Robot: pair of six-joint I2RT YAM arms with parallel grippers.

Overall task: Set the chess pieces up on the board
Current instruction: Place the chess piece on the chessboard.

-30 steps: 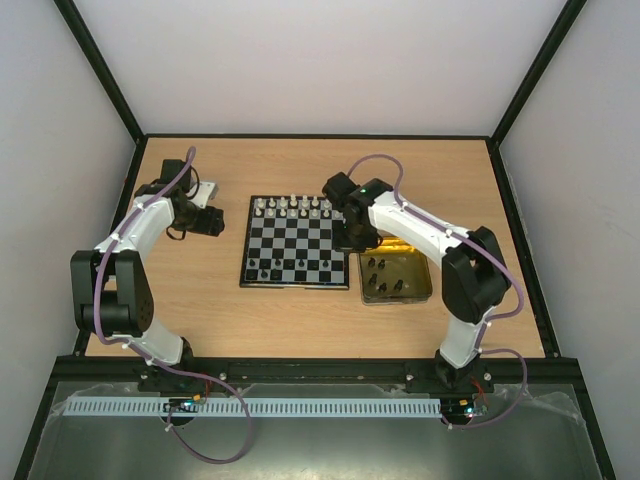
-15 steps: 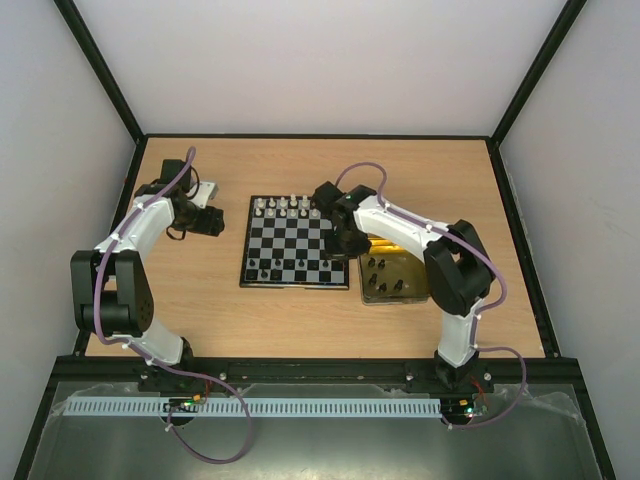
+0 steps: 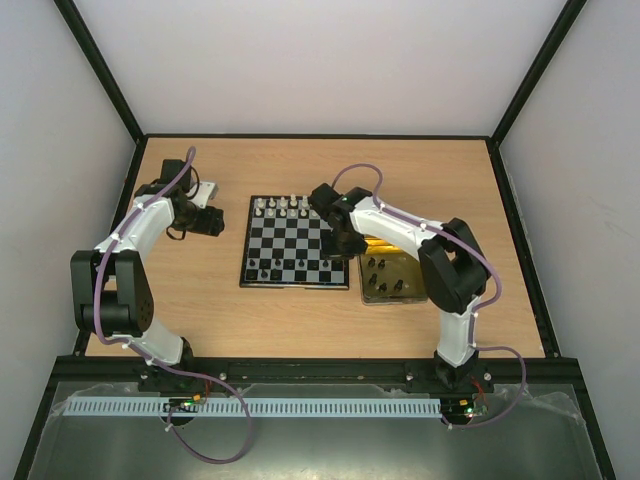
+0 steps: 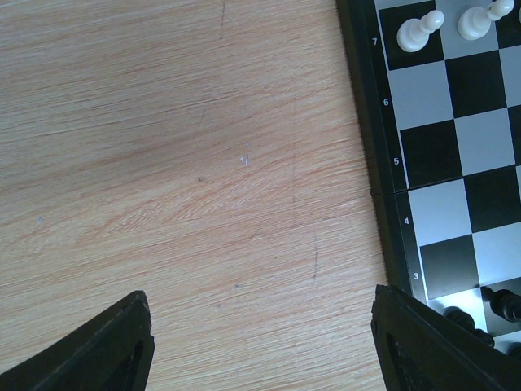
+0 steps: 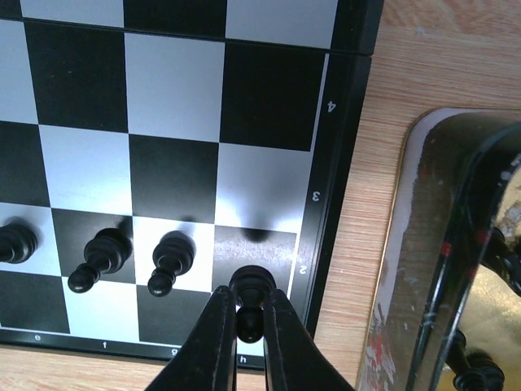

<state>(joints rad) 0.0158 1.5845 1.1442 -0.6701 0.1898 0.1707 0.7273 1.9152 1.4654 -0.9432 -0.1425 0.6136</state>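
The board (image 3: 298, 240) lies mid-table, with white chessmen (image 3: 290, 207) along its far rows and black pawns (image 3: 285, 268) along its near row. My right gripper (image 5: 248, 322) is shut on a black pawn (image 5: 251, 295) and holds it over the dark h2 square at the board's (image 5: 175, 122) right edge. Other black pawns (image 5: 168, 259) stand to its left. In the top view the right gripper (image 3: 340, 250) is over the board's near right corner. My left gripper (image 4: 260, 326) is open and empty over bare table left of the board (image 4: 456, 147).
The yellow-lined metal tin (image 3: 415, 290) sits just right of the board and holds several black chessmen; its rim (image 5: 407, 244) shows in the right wrist view. A small white bracket sits on the left arm's wrist at the far left.
My right arm has moved slightly left and down over the board's near right corner. The left arm has not moved.
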